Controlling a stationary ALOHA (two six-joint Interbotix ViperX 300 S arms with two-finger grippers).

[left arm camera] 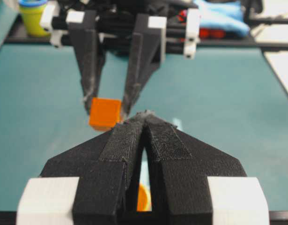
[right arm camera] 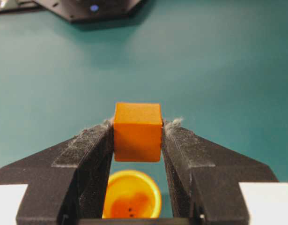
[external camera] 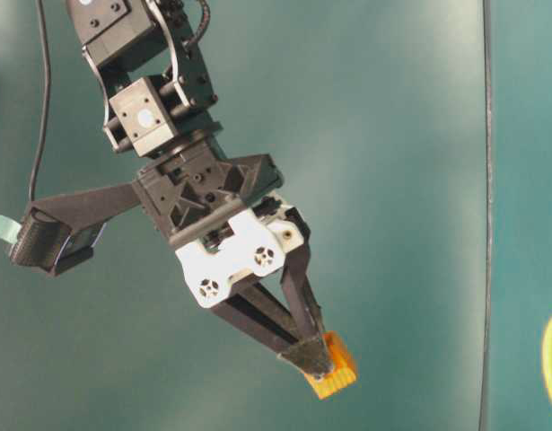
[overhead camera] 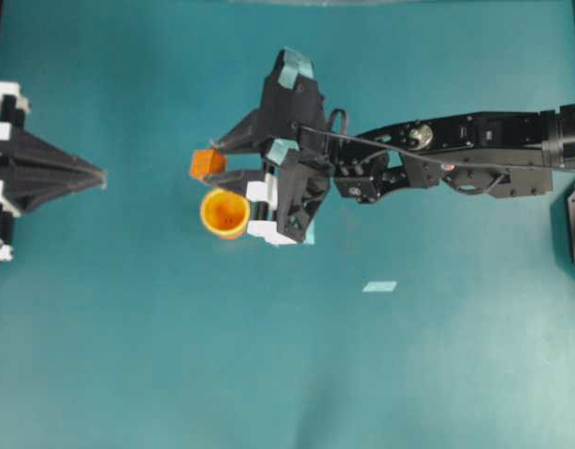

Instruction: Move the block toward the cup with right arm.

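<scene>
At the left edge of the teal table [overhead camera: 128, 355], the left gripper [overhead camera: 98, 176] lay with its fingers pressed together, holding nothing. Toward the middle of the table, the block [overhead camera: 208, 164] sat pinched between the fingertips of the right gripper [overhead camera: 220, 161], clamped on both sides. The cup [overhead camera: 224, 212] stood upright just beside the block, toward the near edge. A pale blue tape strip [overhead camera: 380, 286] lay further right.
</scene>
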